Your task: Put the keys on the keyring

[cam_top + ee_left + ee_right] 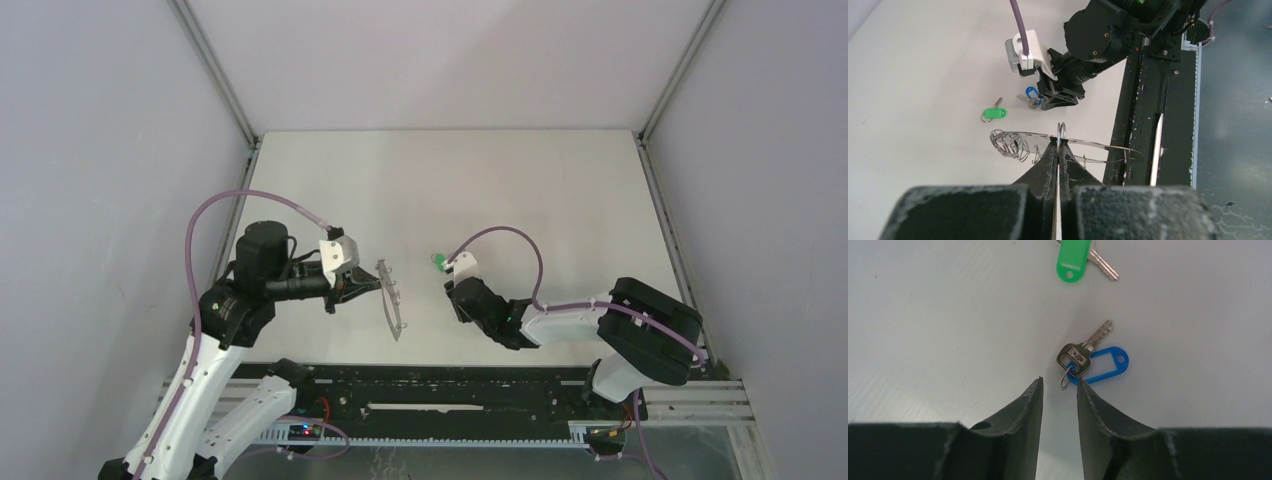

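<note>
My left gripper [1060, 142] is shut on the upper edge of the keyring [1091, 142], a thin grey metal band held above the table, with a cluster of wire loops [1008, 144] at its far end. From above, the keyring [392, 303] hangs in front of the left gripper [372, 285]. Two keys lie flat on the table. The blue-tagged key [1083, 347] lies just ahead of my right gripper [1060, 384], which is open, and the key's small wire ring sits at the gap between the tips. The green-tagged key [1073, 260] lies farther away.
A black rail [450, 385] runs along the near edge of the white table [520, 190]. Grey walls with metal posts [660, 200] close the sides and back. Purple cables [510, 235] arc over both wrists.
</note>
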